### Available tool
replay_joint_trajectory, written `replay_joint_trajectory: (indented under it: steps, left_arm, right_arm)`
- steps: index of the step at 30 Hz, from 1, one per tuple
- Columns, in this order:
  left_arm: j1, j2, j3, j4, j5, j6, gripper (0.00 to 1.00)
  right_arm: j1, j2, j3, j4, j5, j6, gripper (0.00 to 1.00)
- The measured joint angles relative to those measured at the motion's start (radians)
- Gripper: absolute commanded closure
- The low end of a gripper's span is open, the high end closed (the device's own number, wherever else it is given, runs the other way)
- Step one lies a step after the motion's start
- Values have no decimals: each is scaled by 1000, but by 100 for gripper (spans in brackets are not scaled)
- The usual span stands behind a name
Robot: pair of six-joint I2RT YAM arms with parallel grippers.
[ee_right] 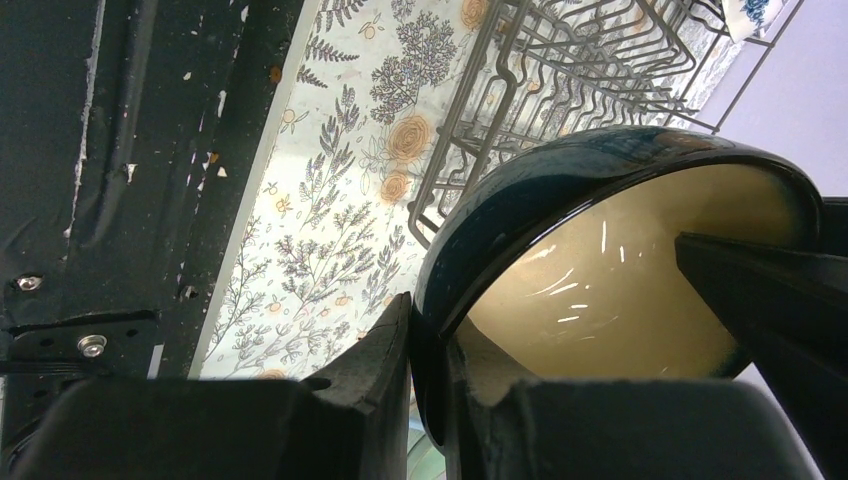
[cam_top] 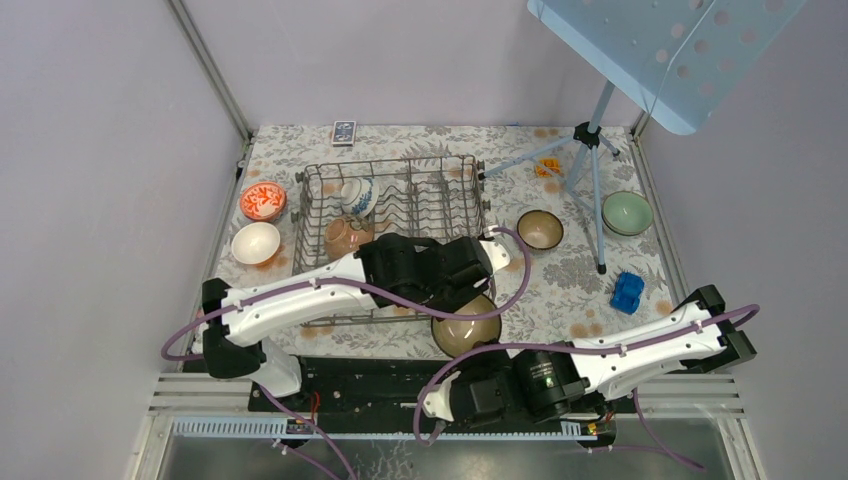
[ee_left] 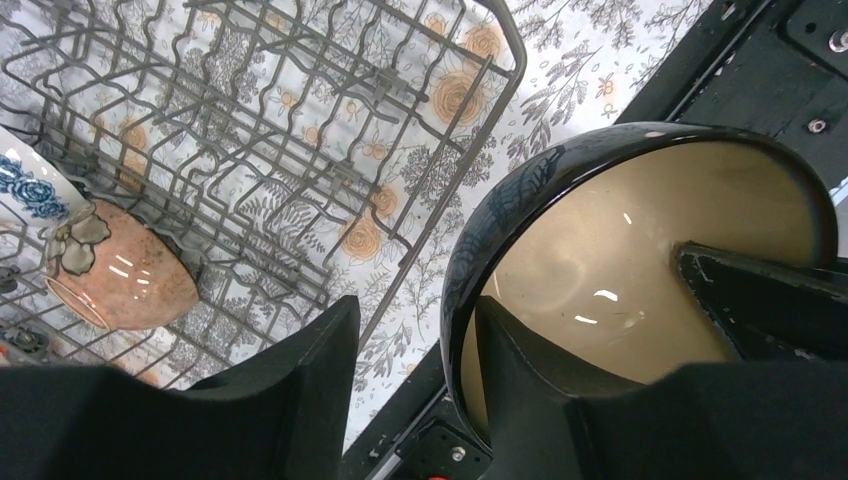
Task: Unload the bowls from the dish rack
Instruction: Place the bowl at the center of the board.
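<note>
A black bowl (cam_top: 466,325) with a cream inside hangs off the near right corner of the dish rack (cam_top: 478,200). My right gripper (ee_right: 432,315) is shut on the black bowl's (ee_right: 600,290) rim from above. My left gripper (ee_left: 418,305) straddles the opposite rim: one finger is inside the black bowl (ee_left: 620,250), the other stands outside with a gap, so the jaws are open. The dish rack (ee_left: 300,150) holds a pinkish-brown bowl (ee_left: 125,275) and a blue-and-white bowl (ee_left: 30,185); the top view shows this pinkish-brown bowl (cam_top: 347,235) in front of the blue-and-white bowl (cam_top: 358,193).
Left of the rack sit a red-patterned bowl (cam_top: 263,200) and a white bowl (cam_top: 255,242). To the right are a brown bowl (cam_top: 539,229), a green bowl (cam_top: 627,212), a blue block (cam_top: 627,292) and a tripod stand (cam_top: 595,150). A small box (cam_top: 343,132) lies at the back.
</note>
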Motion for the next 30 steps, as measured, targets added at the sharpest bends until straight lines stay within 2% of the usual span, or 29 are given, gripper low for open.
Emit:
replay_joint_trajectory:
  steps: [3, 5, 9, 14, 20, 30]
  left_arm:
    - [0, 1, -8, -3, -5, -2, 49]
    - [0, 5, -10, -7, -5, -2, 55]
    - [0, 7, -16, -8, 2, -15, 78]
    - [-11, 7, -19, 4, 13, -35, 100]
    - [-8, 7, -31, 26, 13, -43, 100]
    - [-5, -12, -71, 61, 6, -54, 100]
  right_arm:
    - [1, 4, 0, 0, 0, 0, 100]
    - [1, 7, 0, 0, 0, 0, 100]
    - [0, 12, 0, 8, 3, -3, 100]
    - [1, 16, 0, 21, 13, -2, 100]
    - [0, 21, -1, 21, 15, 16, 99]
    - [2, 28, -2, 23, 52, 35, 50]
